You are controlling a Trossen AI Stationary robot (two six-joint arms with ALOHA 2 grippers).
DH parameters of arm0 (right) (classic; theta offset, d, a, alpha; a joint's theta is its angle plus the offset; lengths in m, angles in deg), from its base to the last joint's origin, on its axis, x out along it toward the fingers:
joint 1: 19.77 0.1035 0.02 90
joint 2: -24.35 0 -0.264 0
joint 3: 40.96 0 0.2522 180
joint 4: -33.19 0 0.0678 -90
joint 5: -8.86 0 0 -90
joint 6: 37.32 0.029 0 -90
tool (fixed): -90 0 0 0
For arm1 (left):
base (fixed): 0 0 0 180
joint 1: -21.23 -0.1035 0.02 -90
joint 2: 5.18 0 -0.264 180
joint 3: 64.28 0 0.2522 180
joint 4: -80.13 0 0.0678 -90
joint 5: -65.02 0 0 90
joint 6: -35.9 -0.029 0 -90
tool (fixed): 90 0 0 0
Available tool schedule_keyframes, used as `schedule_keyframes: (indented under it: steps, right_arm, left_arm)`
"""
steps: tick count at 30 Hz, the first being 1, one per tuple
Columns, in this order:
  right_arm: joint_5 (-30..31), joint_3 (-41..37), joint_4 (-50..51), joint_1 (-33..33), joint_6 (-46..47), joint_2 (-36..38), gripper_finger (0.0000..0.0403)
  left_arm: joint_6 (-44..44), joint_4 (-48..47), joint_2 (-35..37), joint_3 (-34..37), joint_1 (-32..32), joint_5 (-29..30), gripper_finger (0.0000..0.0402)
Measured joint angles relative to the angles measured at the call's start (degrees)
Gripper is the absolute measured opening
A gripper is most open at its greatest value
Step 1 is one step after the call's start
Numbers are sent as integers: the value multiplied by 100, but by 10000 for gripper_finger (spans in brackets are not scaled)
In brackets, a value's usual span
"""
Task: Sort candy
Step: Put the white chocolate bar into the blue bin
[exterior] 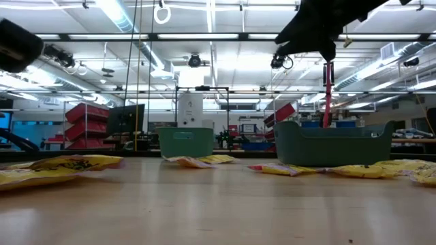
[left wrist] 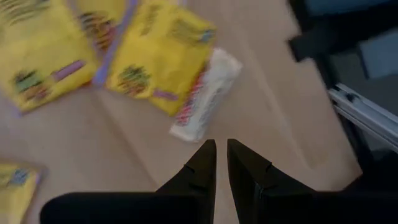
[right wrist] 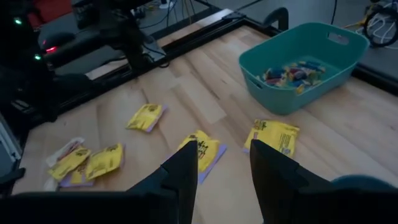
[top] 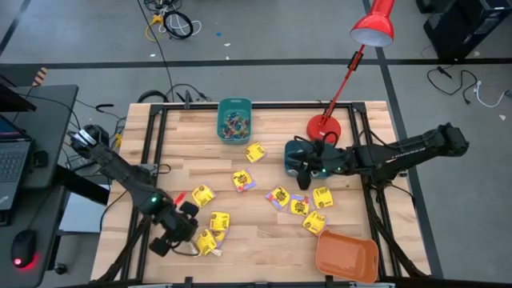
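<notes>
Inventory of the table [top: 264, 240], taken from my own position.

Bins, three. One teal bin [top: 234, 119] at the far edge, holding a heap of tiny blue, red and orange pieces [right wrist: 292, 73], too many and too small to count. One darker teal bin [top: 298, 154] near the middle right, partly under my right arm; contents not visible. One orange bin [top: 346, 256] at the near right corner; I see nothing in it.

Yellow packets, about eleven loose on the wood, from above. One lone packet [top: 255, 152] just beside the far teal bin. One [top: 244, 181] at the centre. Four in a cluster [top: 300, 205] at near right, between the darker bin and the orange bin. About five in a cluster [top: 210, 228] at near left, by my left gripper; some overlap, so the count is approximate.

Pale pieces, two, one on each side of the near-left cluster; one is stick-shaped, lying against a yellow packet straight ahead of my left fingers.

Red desk lamp [top: 324, 128], one, at the far right.

Left gripper [left wrist: 221, 158]: low over the near-left cluster, fingers drawn narrow with a slim gap, holding nothing.

Right gripper [right wrist: 222, 163]: raised over the table near the darker bin, fingers parted, holding nothing.
</notes>
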Motion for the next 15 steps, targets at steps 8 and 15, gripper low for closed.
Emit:
schedule_keyframes:
  steps: [8,15]
  right_arm:
    - [38,-41,15,277,183,0,132]
    - [194,-41,11,325,188,0,132]
  left_arm:
    - [-177,367,-1,0,745,692,62]
    - [-739,944,-418,0,1141,1310,119]
